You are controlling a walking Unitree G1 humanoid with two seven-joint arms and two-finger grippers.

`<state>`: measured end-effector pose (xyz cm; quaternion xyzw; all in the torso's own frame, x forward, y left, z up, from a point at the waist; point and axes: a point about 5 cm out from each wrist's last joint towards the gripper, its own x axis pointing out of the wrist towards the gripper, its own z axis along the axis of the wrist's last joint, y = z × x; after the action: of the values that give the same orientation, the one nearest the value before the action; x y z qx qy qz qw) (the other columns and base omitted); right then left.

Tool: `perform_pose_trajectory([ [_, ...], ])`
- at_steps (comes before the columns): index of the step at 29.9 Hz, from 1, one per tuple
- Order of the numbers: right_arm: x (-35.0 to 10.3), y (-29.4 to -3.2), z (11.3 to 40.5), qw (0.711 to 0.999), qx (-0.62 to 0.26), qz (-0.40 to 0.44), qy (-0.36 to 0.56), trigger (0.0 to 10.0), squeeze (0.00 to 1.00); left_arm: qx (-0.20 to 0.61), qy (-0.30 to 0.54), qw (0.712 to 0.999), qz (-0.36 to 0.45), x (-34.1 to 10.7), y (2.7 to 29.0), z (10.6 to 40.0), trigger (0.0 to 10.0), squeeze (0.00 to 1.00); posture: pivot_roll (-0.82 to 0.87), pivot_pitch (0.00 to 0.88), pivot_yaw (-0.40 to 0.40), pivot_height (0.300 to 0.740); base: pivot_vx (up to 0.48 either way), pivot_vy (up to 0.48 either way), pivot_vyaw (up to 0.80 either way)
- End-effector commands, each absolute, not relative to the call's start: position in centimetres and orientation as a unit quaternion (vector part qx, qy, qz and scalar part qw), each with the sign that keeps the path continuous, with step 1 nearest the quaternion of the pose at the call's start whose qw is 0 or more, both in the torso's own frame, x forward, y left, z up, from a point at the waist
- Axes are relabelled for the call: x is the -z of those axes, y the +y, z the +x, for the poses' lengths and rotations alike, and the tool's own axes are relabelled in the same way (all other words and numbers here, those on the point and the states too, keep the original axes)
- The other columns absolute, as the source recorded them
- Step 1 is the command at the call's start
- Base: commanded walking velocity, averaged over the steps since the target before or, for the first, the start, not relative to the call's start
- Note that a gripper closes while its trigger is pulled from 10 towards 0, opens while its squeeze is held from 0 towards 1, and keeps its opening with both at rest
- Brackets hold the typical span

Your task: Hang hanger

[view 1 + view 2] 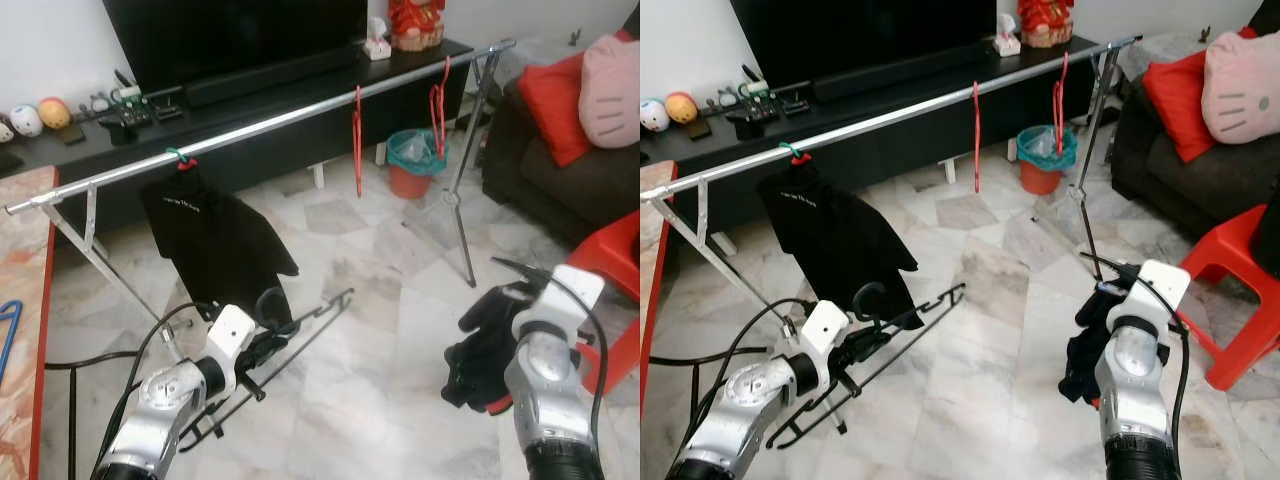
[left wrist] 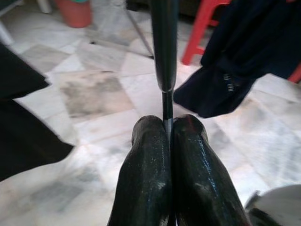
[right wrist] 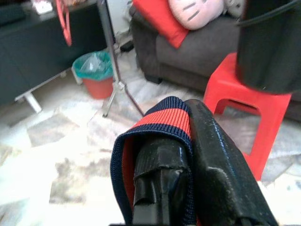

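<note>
Two eye views: black wire hanger [image 1: 300,335] low above the floor, below the rail [image 1: 270,125], pinched in left gripper [image 1: 262,345].
Left wrist: fingers [image 2: 146,165] tight on thin wire; light, stiff, slippery.
Right wrist: right gripper [image 3: 181,188] clamps navy garment [image 3: 162,120]; soft.

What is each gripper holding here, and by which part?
Left gripper pinches a black hanger by its thin wire. Right gripper grips a dark garment by its navy-and-red ribbed edge.
</note>
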<state>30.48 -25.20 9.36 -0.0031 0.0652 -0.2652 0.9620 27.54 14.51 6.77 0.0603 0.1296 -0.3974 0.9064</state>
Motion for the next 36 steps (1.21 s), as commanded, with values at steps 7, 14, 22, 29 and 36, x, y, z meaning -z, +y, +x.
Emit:
perform_pose_trajectory([
  [7,-9.9,-22.4,32.4,0.977,0.191,0.016,0.097,10.0,0.00,0.439,0.123,0.888,0.057,-8.8,14.0,28.7,10.0,0.00,-0.03,0.035,0.091,0.740,0.000,0.000,0.00],
  [14,-10.5,-22.4,33.1,0.980,0.175,0.009,0.099,10.0,0.00,0.475,0.129,0.869,0.049,-9.6,13.6,28.7,10.0,0.00,-0.03,0.027,0.090,0.740,0.000,0.000,0.00],
  [22,-10.6,-21.8,34.2,0.983,0.136,0.031,0.120,10.0,0.00,0.533,0.149,0.833,0.027,-10.1,13.0,28.0,10.0,0.00,-0.04,0.009,0.092,0.740,0.000,0.000,0.00],
  [29,-10.8,-17.9,35.0,0.990,0.010,0.023,0.137,10.0,0.00,0.538,0.142,0.831,0.003,-10.7,12.1,28.2,10.0,0.00,-0.04,0.001,0.094,0.740,0.000,0.000,0.00],
  [36,-11.2,-16.7,35.3,0.990,-0.009,0.019,0.143,10.0,0.00,0.546,0.146,0.825,0.001,-10.6,11.4,27.7,10.0,0.00,-0.03,0.005,0.090,0.740,0.000,0.000,0.00],
])
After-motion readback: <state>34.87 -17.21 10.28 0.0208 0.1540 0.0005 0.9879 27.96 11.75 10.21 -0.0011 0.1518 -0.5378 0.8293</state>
